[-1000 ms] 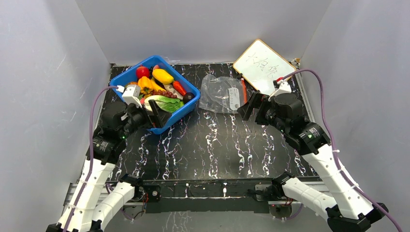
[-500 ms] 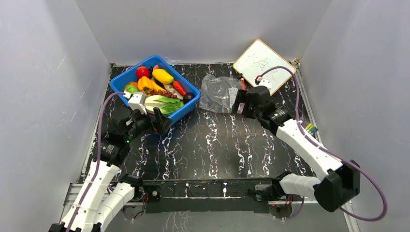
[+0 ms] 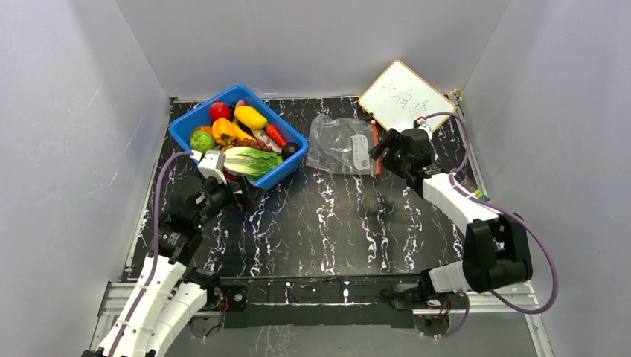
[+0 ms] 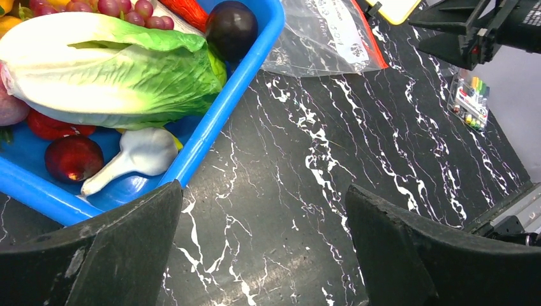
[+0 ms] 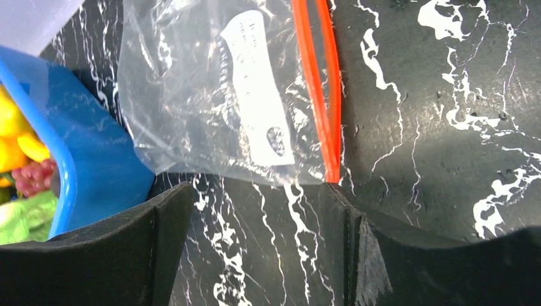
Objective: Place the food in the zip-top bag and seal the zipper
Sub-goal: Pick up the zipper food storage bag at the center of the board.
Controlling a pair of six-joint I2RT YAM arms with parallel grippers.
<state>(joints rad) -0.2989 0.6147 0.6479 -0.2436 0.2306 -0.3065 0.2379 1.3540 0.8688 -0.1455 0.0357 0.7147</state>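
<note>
Black, white-veined marble covers the table [image 3: 320, 223], walled in grey. Near its far edge the zip-top bag [image 5: 210, 95] lies flat and empty, its zipper [image 5: 317, 89] toward the right. It sits just beside the blue bin [image 4: 220, 118] in the far-left corner, which holds the food [image 3: 242, 137]. The right gripper [image 5: 255, 248] hovers over the zipper's near end and the left gripper [image 4: 265, 255] is by the bin's near rim; both stand wide apart, holding nothing. Likely trouble: the slick film may slide, or both layers may get pinched together, keeping the mouth closed. The lettuce [image 3: 249, 160] also looks bulky for the bag. The print on the white label [image 5: 255, 83] and the scrawl on the whiteboard [image 3: 405, 95] are unreadable.
</note>
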